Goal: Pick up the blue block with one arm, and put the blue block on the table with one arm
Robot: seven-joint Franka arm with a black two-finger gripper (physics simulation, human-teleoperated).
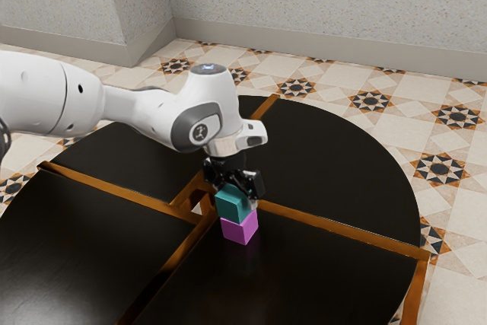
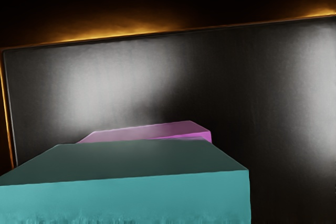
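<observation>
A pale, speckled wall [image 1: 304, 13] is rising well beyond our gripper, with a plain grey baseboard [image 1: 304, 54] running along its foot. Below that, a cream tile floor [image 1: 403, 131] is spreading out past our hand, its dark and orange star patterns showing all around the far side of the table. Under our gripper, a round, glossy black table [image 1: 342, 161] is lying, and brown wooden strips [image 1: 342, 227] are dividing its top into panels and meeting near our hand.

Our white, jointed arm [image 1: 156, 116] is reaching in from the exterior view's left, and our black gripper [image 1: 234, 186] is pointing down over the table. We are not managing to tell whether it is standing open or gripping anything. The blue block, a smooth teal cube [image 1: 230, 205], is sitting right at the gripper's lower end, directly under our hand. In the wrist view we are seeing its darker top and one bright side close up.

A smooth magenta cube [image 1: 238, 231] is resting on the table below the gripper, lower than the blue block, which is largely overlapping it. In the wrist view it is peeking out from behind the teal one. Whether the two are touching is staying unclear to us.
</observation>
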